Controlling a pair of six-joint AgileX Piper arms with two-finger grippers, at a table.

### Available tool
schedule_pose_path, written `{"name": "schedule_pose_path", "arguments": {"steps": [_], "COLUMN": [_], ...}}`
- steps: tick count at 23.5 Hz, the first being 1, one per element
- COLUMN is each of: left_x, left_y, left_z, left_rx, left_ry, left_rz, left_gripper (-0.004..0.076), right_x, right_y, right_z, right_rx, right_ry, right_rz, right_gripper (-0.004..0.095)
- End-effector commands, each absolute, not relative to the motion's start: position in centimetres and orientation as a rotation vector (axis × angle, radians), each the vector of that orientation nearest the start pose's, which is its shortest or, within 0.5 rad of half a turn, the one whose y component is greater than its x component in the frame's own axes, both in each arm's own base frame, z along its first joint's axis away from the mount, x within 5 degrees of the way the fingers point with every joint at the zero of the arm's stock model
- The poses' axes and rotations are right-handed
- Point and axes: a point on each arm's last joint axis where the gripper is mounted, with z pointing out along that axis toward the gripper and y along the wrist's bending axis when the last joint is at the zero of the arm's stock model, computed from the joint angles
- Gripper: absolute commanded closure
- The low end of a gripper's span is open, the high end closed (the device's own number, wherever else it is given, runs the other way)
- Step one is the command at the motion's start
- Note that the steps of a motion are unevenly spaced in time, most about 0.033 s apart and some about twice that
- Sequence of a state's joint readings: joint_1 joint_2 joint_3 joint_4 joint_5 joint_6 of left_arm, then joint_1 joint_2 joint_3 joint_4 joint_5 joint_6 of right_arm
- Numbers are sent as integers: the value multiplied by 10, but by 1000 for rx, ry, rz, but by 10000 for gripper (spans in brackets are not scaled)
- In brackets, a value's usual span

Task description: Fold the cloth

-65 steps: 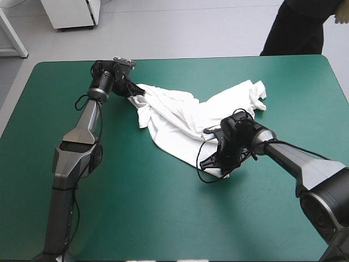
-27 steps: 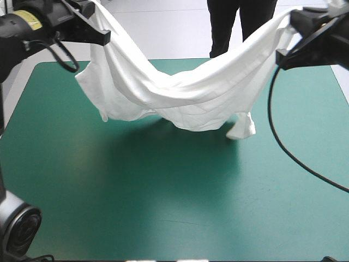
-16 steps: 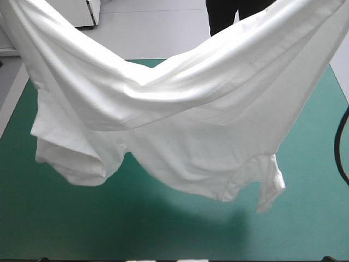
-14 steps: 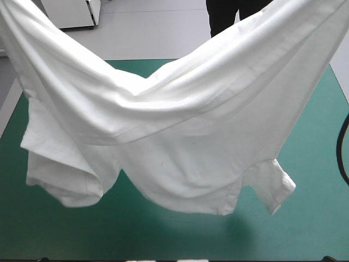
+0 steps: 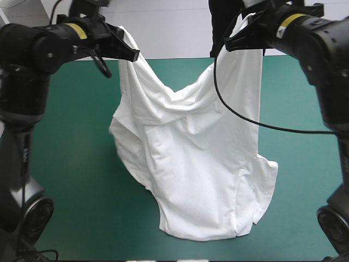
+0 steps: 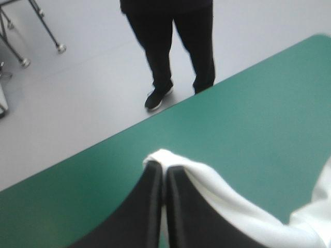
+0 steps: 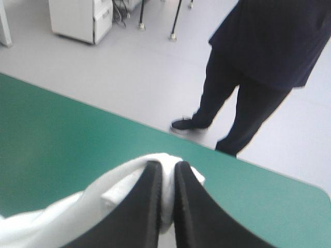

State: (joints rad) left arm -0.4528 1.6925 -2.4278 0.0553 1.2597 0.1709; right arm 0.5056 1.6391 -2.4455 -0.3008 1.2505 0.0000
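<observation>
High view: creased white T-shirt (image 5: 196,169) tight in left hand (image 5: 130,53) and right hand (image 5: 233,46).

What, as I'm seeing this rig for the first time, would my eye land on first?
The white short-sleeved T-shirt dominates. It hangs as a sagging sheet over the middle of the teal-green table, with its lower end down toward the near edge. Two raised arms hold it up by its top: the left gripper is shut on one end above the far edge, left of centre, and the right gripper is shut on the other, right of centre.
</observation>
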Motion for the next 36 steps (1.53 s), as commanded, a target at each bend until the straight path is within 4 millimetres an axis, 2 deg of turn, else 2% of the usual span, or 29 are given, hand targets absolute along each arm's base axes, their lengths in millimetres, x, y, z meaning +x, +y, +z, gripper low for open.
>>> {"name": "schedule_pose_path", "arguments": {"steps": [1,6,9,12,13,14,15,16,17,18,19,22,25,27,29,30,32,34,36], "left_x": [306,367,405,441,460,469,484,491,503,507,516,529,533,532,525,520,512,505,499], "left_y": [-136,-154,-156,-154,-152,-151,-150,-150,-151,-152,-155,-159,-160,-161,-163,-161,-159,-157,-154], "left_z": [545,495,460,419,393,380,357,346,327,321,306,277,267,273,286,295,304,313,324], "left_rx": [571,558,497,467,458,441,405,400,384,372,374,385,390,354,344,345,393,450,474], "left_ry": [1941,2021,2077,2143,2184,2207,2237,2243,2242,2238,2222,2219,2220,2216,2247,2279,2333,2360,2380], "left_rz": [-23,10,8,22,17,6,-15,-23,-36,-39,-43,-35,-28,-62,-126,-130,-107,-77,-61], "left_gripper": [746,746,746,746,746,746,746,746,746,746,746,746,745,699,559,444,342,316,317], "right_x": [290,356,389,421,441,451,466,473,484,488,496,507,507,503,498,496,493,489,484], "right_y": [105,93,84,73,67,62,56,52,48,47,45,43,43,43,40,35,32,31,30], "right_z": [559,504,476,446,423,411,389,378,357,349,332,307,303,301,301,304,313,324,334], "right_rx": [-330,-272,-229,-198,-178,-165,-142,-125,-122,-120,-107,-105,-104,-107,-120,-96,-55,-53,-52], "right_ry": [1951,2132,2199,2243,2274,2296,2331,2356,2399,2413,2446,2493,2507,2559,2617,2629,2613,2591,2569], "right_rz": [-37,1,33,68,68,68,68,67,52,50,48,35,44,60,105,95,98,97,102], "right_gripper": [925,925,925,925,925,925,925,925,925,925,925,924,919,829,631,496,395,369,396]}}
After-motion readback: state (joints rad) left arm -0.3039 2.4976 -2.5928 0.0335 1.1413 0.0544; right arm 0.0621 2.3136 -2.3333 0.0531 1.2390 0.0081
